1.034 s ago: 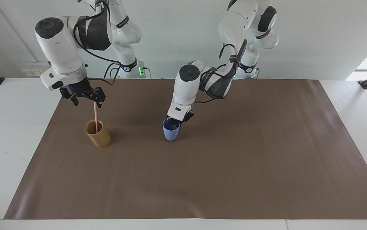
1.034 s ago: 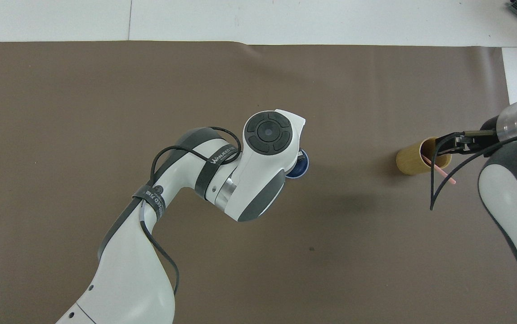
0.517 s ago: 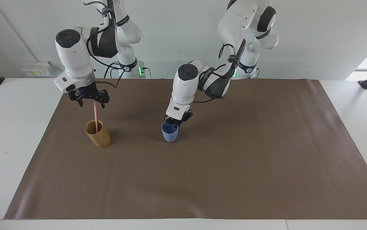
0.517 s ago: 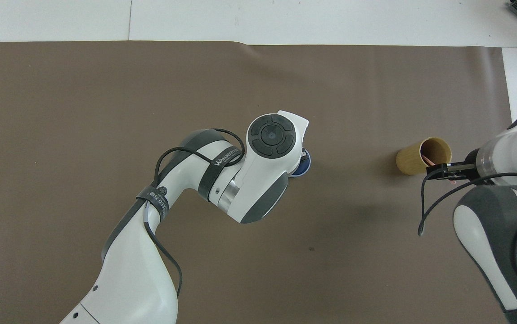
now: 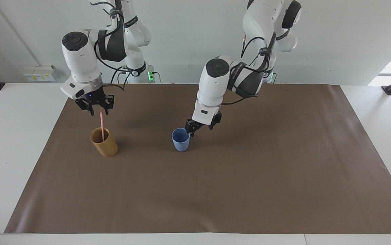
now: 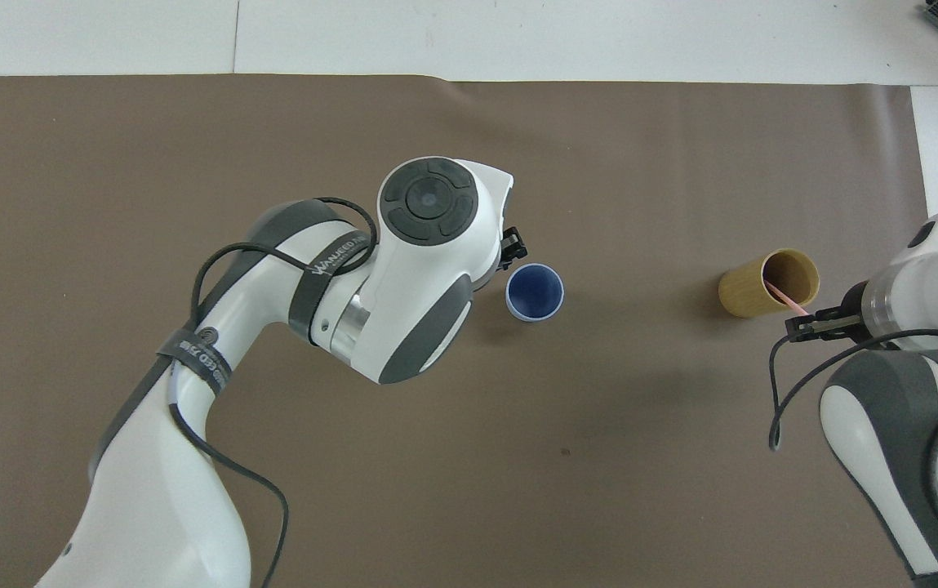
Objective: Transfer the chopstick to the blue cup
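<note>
Mat (image 5: 249,177): brown sheet, the work surface.
Left gripper (image 5: 198,129): beside blue cup (image 5: 181,139), not holding it, fingers apart; cup stands free to receive.
Right gripper (image 5: 95,108): at chopstick (image 5: 101,125) top; fingers' state unclear.
Chopstick: leaning in tan cup (image 5: 104,142) — toward right arm's end from blue cup, not yet lifted.

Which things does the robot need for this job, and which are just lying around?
For the job: chopstick, blue cup, right gripper over the chopstick, left gripper just above and beside the blue cup.
Just there: tan cup holding the chopstick, brown mat.
</note>
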Controlling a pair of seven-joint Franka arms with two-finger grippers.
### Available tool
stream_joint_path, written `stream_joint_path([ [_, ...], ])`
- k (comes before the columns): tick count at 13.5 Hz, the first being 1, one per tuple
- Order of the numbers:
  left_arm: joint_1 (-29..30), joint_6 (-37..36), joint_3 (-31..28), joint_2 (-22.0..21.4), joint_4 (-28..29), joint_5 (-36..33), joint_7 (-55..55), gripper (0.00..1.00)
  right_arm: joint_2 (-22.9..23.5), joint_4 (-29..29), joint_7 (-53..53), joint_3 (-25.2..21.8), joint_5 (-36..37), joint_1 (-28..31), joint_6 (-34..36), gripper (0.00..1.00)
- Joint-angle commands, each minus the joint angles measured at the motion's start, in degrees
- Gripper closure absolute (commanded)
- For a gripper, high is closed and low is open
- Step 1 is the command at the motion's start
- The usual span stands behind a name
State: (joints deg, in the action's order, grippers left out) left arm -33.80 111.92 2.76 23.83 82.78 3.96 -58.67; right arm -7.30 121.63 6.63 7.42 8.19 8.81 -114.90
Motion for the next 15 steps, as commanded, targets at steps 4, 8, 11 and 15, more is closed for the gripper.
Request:
stream_joint_path([
  [4, 9.09, -7.06, 0.31, -9.75, 4.84, -0.89, 12.41, 0.00, -1.05, 0.89, 2.15, 0.58, 0.51, 1.47, -3.13, 1.00],
  [8, 16.03, -12.42, 0.31, -13.28, 5.82, -0.80, 23.92, 0.00, -1.31, -5.07, 2.24, 0.58, -0.54, 1.39, 2.02, 1.00],
  [11, 20.25, -14.88, 0.40, -14.95, 5.82, -0.88, 31.14, 0.00, -0.96, -12.98, 1.45, 0.67, -2.47, 0.86, 10.21, 1.00],
  [15, 25.08, -18.84, 0.31, -16.53, 5.73, -0.89, 43.08, 0.00, -0.52, -18.97, 1.19, 0.93, -6.34, 0.77, 15.06, 1.00],
])
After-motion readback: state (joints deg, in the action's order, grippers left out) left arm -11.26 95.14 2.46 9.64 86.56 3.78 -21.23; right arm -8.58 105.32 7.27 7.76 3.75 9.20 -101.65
